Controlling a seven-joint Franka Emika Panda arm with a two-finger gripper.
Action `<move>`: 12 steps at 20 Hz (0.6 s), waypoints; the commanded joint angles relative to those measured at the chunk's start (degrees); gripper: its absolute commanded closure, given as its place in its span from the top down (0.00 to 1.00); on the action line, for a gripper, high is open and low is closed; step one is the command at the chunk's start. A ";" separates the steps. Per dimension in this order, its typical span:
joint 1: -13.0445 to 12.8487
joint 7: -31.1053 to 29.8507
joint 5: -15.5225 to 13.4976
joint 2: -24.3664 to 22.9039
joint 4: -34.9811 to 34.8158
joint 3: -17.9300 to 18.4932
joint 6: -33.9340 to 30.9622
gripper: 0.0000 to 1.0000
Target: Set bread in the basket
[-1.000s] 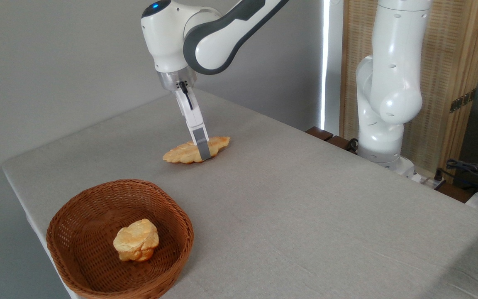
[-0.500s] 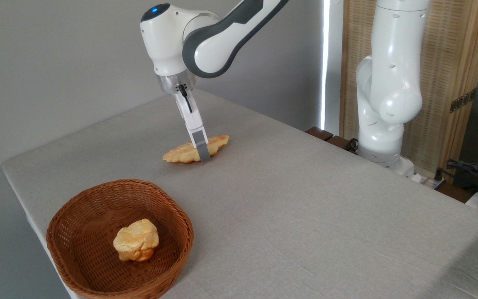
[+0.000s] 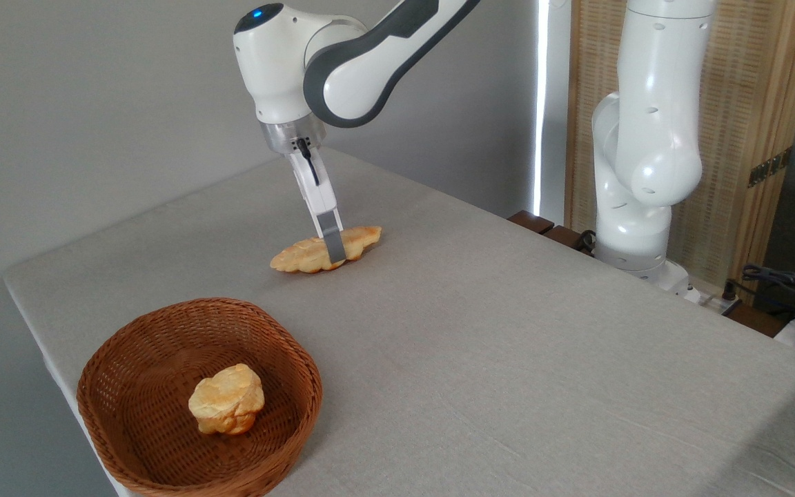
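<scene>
Fixed camera: A white Franka arm reaches down from the top of the frame, its gripper (image 3: 334, 257) closing around the middle of the bread (image 3: 325, 250), a braided golden-brown loaf with tapered ends. Only the near grey finger (image 3: 332, 243) is in sight, crossing the front of the loaf; the far finger is hidden behind it. The bread sits toward the far side of the desk (image 3: 508, 359), roughly midway along the far-left edge, resting on the grey cloth. The loaf lies lengthwise, its right end pointing toward the back and its left end toward the left corner.

The basket (image 3: 163, 359), round, shallow and woven of reddish-brown wicker, stands at the near-left corner of the desk, well apart from the bread and gripper. Inside it, near the middle of its floor, rests a round, lumpy pale-golden bun (image 3: 227, 400).

The arm's white base column (image 3: 639, 172) rises at the far-right edge of the desk, in front of a wooden slatted panel (image 3: 749, 103). Dark cables (image 3: 784, 283) lie beyond the right edge.
</scene>
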 commanded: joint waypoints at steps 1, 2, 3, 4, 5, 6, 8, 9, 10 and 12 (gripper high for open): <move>0.03 -3.62 -0.70 -2.22 2.19 0.87 -2.64 0.41; 0.03 -3.98 -0.78 -2.22 2.98 1.04 -3.25 0.42; 0.03 -4.24 -0.78 -2.31 3.69 1.22 -3.61 0.42; 0.11 -4.25 -0.87 -2.40 4.30 1.39 -3.96 0.43; 0.11 -4.33 -0.87 -2.40 5.00 2.53 -3.96 0.44; 0.11 -4.77 -0.87 -2.49 6.06 3.67 -3.96 0.44; 0.20 -5.30 -0.78 -2.49 8.78 5.69 -3.88 0.44; 0.90 -5.21 -0.78 -2.49 10.01 7.09 -3.79 0.44; 1.86 -4.95 -0.78 -2.40 11.07 7.54 -3.35 0.44; 5.72 -4.51 -0.61 -2.31 12.91 7.46 -2.56 0.44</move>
